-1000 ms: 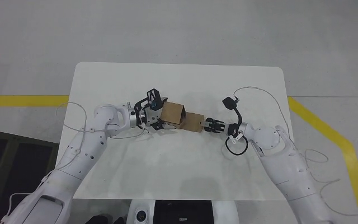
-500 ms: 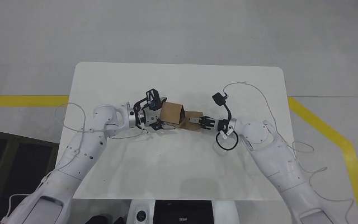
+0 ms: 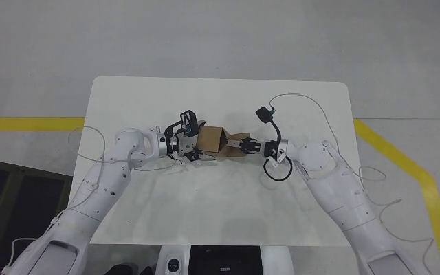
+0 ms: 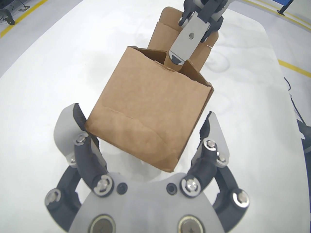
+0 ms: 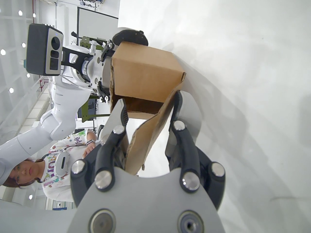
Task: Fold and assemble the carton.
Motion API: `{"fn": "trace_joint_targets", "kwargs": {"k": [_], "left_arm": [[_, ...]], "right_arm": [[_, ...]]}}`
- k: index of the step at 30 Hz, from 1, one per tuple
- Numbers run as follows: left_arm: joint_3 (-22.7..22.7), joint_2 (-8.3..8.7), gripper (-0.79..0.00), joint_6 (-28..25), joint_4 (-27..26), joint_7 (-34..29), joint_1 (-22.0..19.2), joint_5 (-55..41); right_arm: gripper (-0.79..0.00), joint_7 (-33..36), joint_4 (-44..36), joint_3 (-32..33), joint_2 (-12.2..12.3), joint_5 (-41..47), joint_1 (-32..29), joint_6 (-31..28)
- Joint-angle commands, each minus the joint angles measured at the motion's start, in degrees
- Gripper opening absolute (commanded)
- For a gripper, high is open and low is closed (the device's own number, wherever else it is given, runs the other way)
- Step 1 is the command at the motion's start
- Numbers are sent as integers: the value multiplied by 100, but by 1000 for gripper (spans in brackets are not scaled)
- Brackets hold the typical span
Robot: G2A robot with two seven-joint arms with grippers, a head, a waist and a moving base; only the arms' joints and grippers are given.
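Left tool: We see the left tool spread wide, with one finger on each side of the carton's closed end. One pad touches a corner of the cardboard and the other sits right at the opposite edge. We read this as a hold on the carton.

Carton: The brown carton lies on its side between the two tools. Its closed end is seated in the left tool and its open mouth points away from that tool, straight at the right tool. We cannot tell whether its underside rests on the bench or hangs above it.

Flap: A long flap runs out from the open mouth toward the right tool and passes between that tool's fingers. It is bent partway along its length, not lying flat.

Right tool: The right tool stands partly open and straddles the flap. One finger lies against the cardboard and the other stays clear of it, so we see no pinch on the flap. From the left wrist view, one fingertip of this tool sits at the rim of the mouth, in the notch between two short end flaps.

Bench: The white bench lies beneath both tools, which face each other across the carton.
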Motion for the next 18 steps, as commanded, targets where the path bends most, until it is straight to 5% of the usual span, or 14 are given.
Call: {"fn": "trace_joint_targets", "kwargs": {"k": [1, 7, 13, 14, 18], "left_arm": [[1, -2, 0, -11, 3, -5, -4, 4], [2, -7, 0, -40, 18, -35, -15, -1], [-13, -6, 0, -63, 36, -58, -22, 10], [-14, -7, 0, -68, 37, -54, -21, 4], [-12, -10, 0, -83, 43, -59, -28, 6]], "right_arm": [[-428, 6, 23, -40, -13, 5, 44, -12], [-394, -42, 56, -106, -37, -59, 133, 14], [-126, 87, -58, 149, 41, -26, 17, 69], [-28, 114, -100, 195, 56, 2, -24, 78], [0, 216, -315, 374, 117, 46, -184, 126]]}}
